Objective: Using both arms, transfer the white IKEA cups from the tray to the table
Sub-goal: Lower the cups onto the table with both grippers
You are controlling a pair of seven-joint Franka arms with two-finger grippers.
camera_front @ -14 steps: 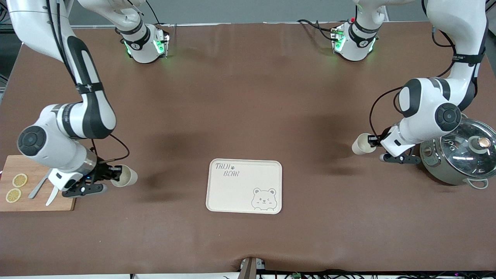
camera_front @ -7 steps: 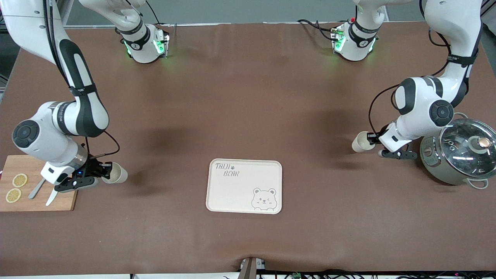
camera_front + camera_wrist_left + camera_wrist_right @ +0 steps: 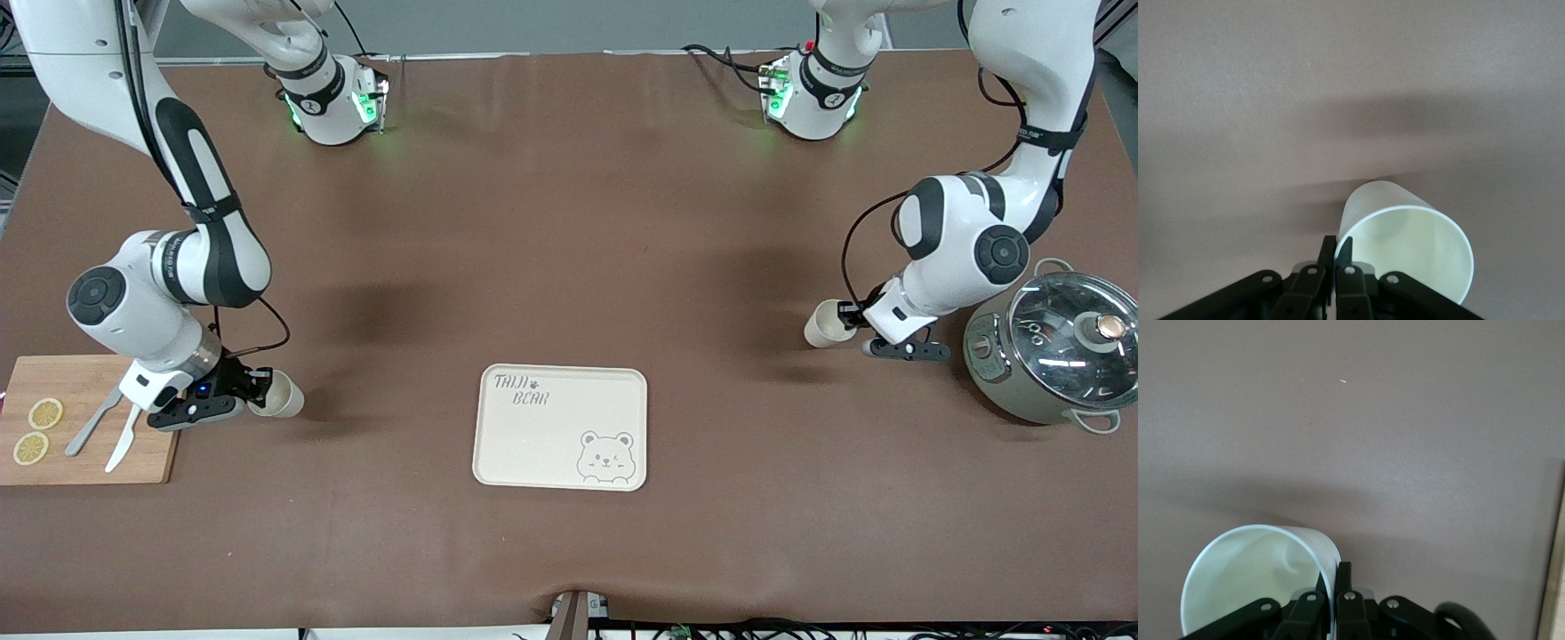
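Currently two cups in play, one per gripper, both off the tray.

Going from the right arm's end of the table: one wooden cutting board (image 3: 84,422) with two lemon slices (image 3: 37,429) and two pale utensils (image 3: 108,427) on it. Just beside it, right gripper (image 3: 253,397) is clamped on the wall of white cup no. 1 (image 3: 277,396), one finger inside the rim and one outside. Right wrist view confirms it: fingers (image 3: 1343,587) pinched tight on the rim, cup (image 3: 1255,577) tilted, mouth toward the camera, brown table cover (image 3: 1405,440) under it.

Mid-table: one cream tray (image 3: 560,428), lettering is two short words, hard to read, one winking bear drawn in the corner. Nothing on it yet.

Toward the left arm's end: left gripper (image 3: 852,318) is clamped the same way on white cup no. 2 (image 3: 824,324), cup tipped on its side over the cover. Left wrist view: fingers (image 3: 1338,257) closed on the rim, cup (image 3: 1411,250) mouth toward the lens.

Next to that arm, one metal pot (image 3: 1049,351) with a glass lid. Label on the pot's side not readable.

Two arm bases at the table's top edge, both showing green lights.
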